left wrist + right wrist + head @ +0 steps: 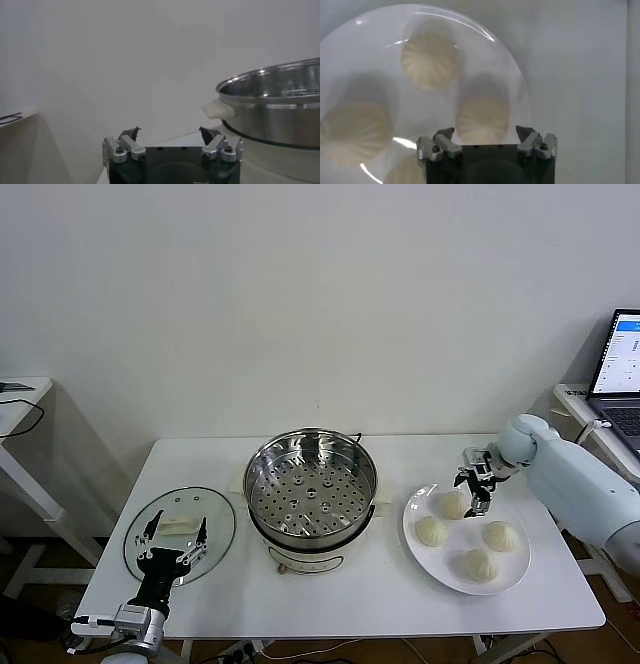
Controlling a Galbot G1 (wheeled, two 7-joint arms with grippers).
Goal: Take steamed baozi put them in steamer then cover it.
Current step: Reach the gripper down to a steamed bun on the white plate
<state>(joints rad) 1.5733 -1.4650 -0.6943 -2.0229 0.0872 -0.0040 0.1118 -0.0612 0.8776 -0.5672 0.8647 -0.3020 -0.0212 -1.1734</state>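
The round shiny stainless-steel steamer point(311, 489) stands empty, well to the left of the right gripper's point(476, 492) spread fingers, which hang over the flat white plate point(512, 577). Directly below them sits one of four pleated white-cream steamed baozi point(481, 117); the left gripper point(173, 534), also spread, idles far off over the glass lid point(218, 534)

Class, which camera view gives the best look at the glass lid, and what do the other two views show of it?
The head view: the glass lid lies flat on the table's left side, with most of its rim visible beside the steamer, partly behind the open left claw. Neither wrist view shows the lid.
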